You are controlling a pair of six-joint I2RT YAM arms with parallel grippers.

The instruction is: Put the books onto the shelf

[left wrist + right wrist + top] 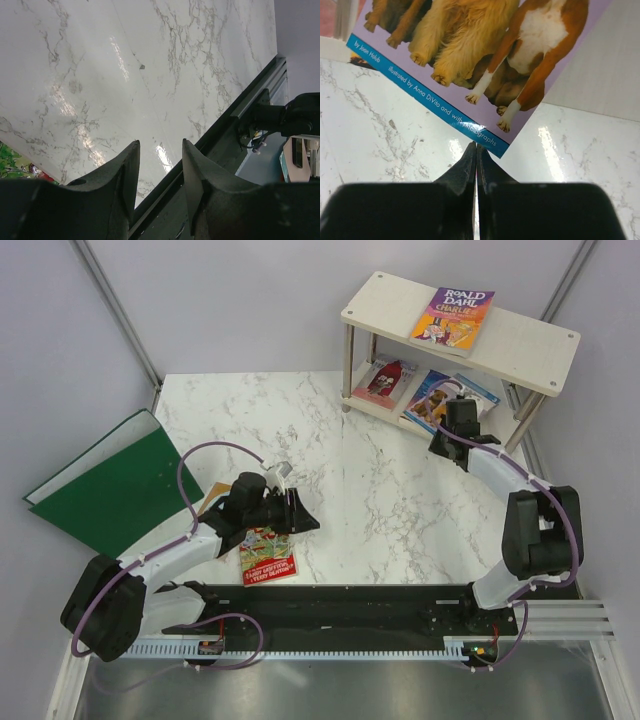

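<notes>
Book [267, 558], red-and-green: flat on the table [380, 490] by its near edge, well apart from the shelf [520, 340]. Its long axis seems to run away from the arms, with the far end hidden. Left gripper [160, 145], on the nearer arm, is half open and empty, fingers pointing past the cover. Right gripper [476, 146] is closed, tips at the edge of the dog book [470, 50] on the lower board; whether it has a hold is unclear.
</notes>
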